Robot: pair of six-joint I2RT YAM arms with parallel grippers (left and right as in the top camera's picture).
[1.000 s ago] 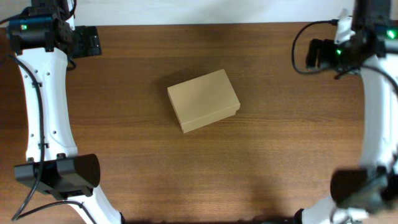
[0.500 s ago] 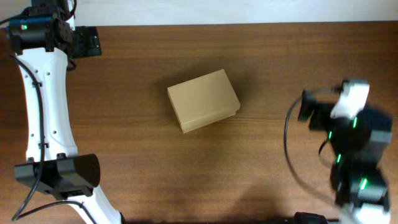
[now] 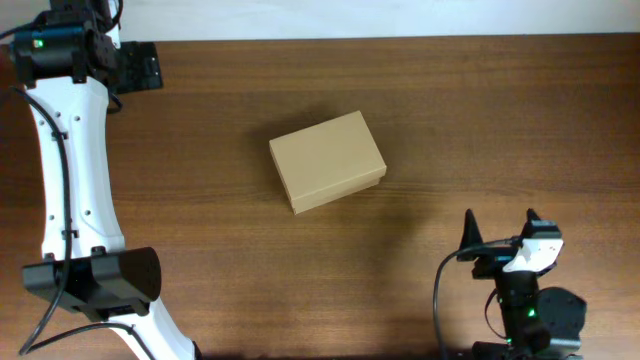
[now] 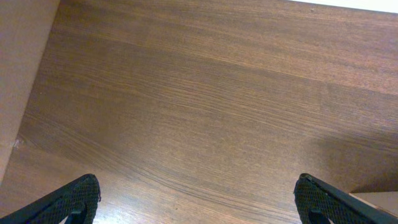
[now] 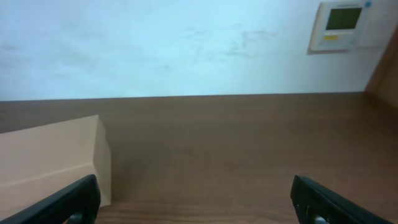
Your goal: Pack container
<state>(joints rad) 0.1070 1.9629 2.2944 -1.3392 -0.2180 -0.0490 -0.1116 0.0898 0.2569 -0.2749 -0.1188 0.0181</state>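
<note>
Right wrist view: container [image 5: 51,158] ahead, left of the empty, wide-spread right gripper [image 5: 194,183]; well apart

Plain tan container [image 3: 327,160], brown wood-grain table [image 3: 450,120]

The overhead camera looks straight down on the whole table [image 3: 450,120]. The left wrist camera tilts down, high over the wood, with a corner of the box in view. The right wrist camera sits low and faces level toward the wall [image 5: 155,43], sharing the cardboard box [image 5: 50,158] with the overhead.
</note>
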